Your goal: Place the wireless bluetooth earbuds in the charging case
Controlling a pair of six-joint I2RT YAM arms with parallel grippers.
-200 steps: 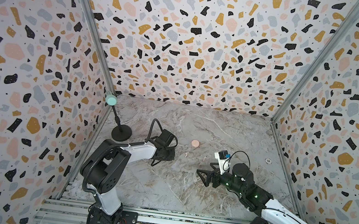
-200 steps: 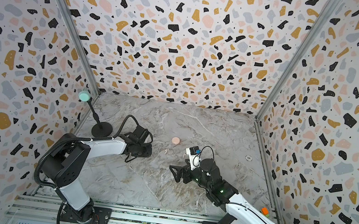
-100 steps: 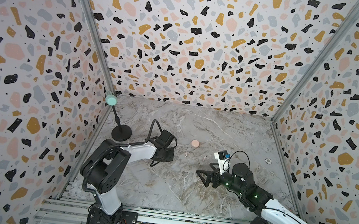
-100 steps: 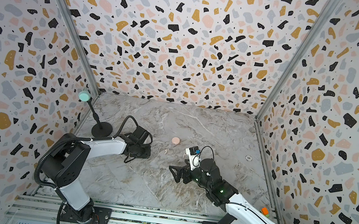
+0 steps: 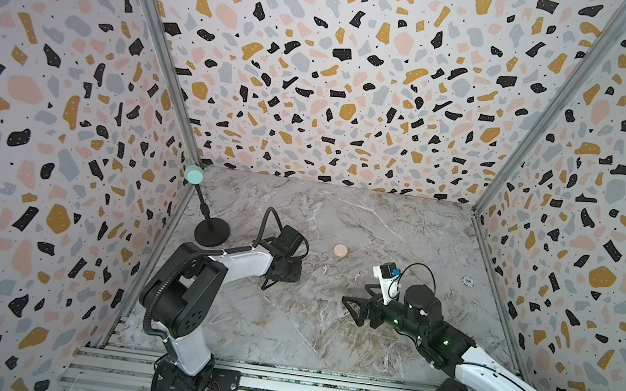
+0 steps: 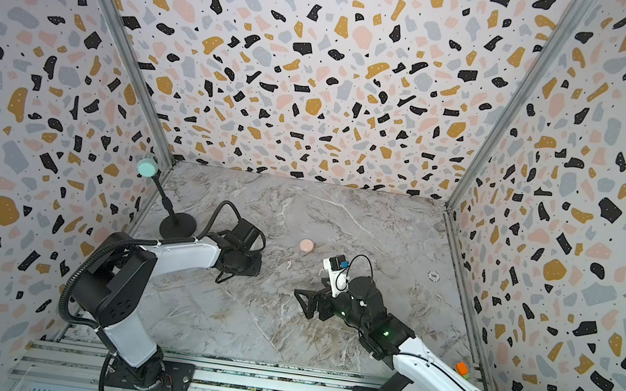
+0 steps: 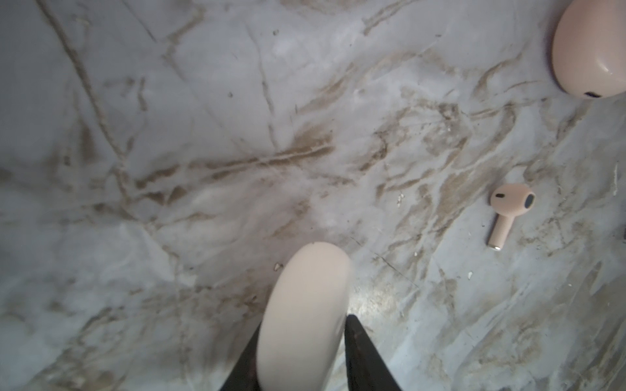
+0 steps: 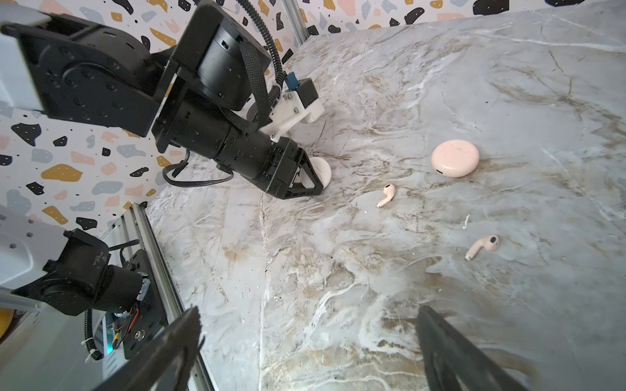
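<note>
A white charging case stands on its edge on the marble, with my left gripper opening at its two sides; it shows in the right wrist view too. A pink charging case lies closed further out, and both top views show it. Two pale pink earbuds lie loose on the marble: one between the two cases, also in the left wrist view, and one nearer my right gripper. My right gripper hangs open and empty over bare marble.
A black stand with a teal ball stands at the left wall behind the left arm. A small white disc lies near the right wall. Patterned walls close three sides, and a metal rail runs along the front.
</note>
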